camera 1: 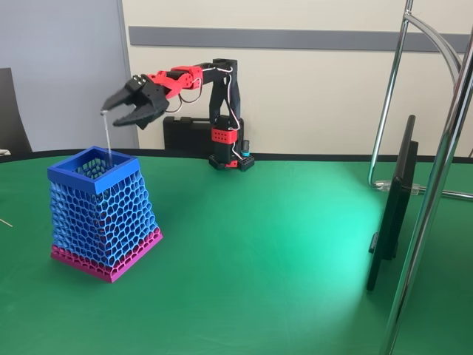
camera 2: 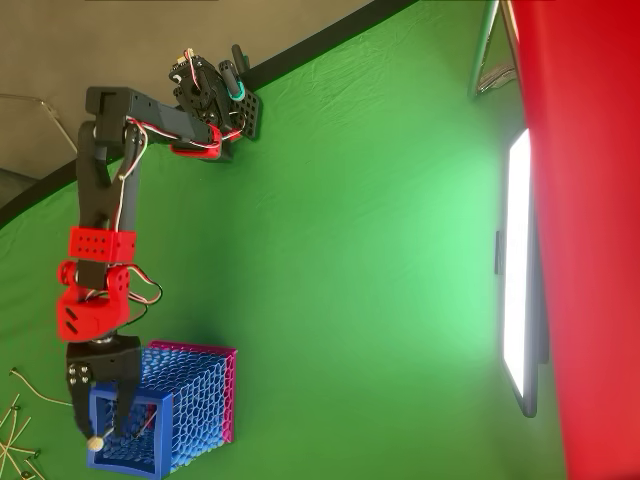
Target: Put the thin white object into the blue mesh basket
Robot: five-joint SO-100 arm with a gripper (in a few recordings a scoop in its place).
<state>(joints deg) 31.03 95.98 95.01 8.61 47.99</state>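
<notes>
Although the strip is not yet down in the basket, most of the task looks done: the gripper (camera 1: 118, 111) hangs just above the open top of the blue mesh basket (camera 1: 103, 214), its 2 fingers parted, one tip still at the upper end of the thin white object (camera 1: 109, 140), which dangles almost straight down with its lower end already below the dark blue rim and inside the opening. In the overhead view the gripper (camera 2: 98, 432) sits over the basket's (camera 2: 190, 405) mouth, and the small pale knob of the white object (camera 2: 95, 441) shows at that fingertip, above the opening. What is left, as I judge it, is to let the strip come off the open fingers and drop in, perhaps after lowering a little so it cannot tip over the edge; because that fingertip sits close to 1 wall, the strip could lean out against the rim. Around it, the green table (camera 1: 259, 259) is bare near the basket; several pale slivers (camera 2: 15, 425) lie scattered beside it at the overhead picture's left edge, well clear of the drop. A dark screen (camera 1: 395, 200) and a chrome stand (camera 1: 436, 185) rise far off to the right in the fixed view, blocking nothing.
</notes>
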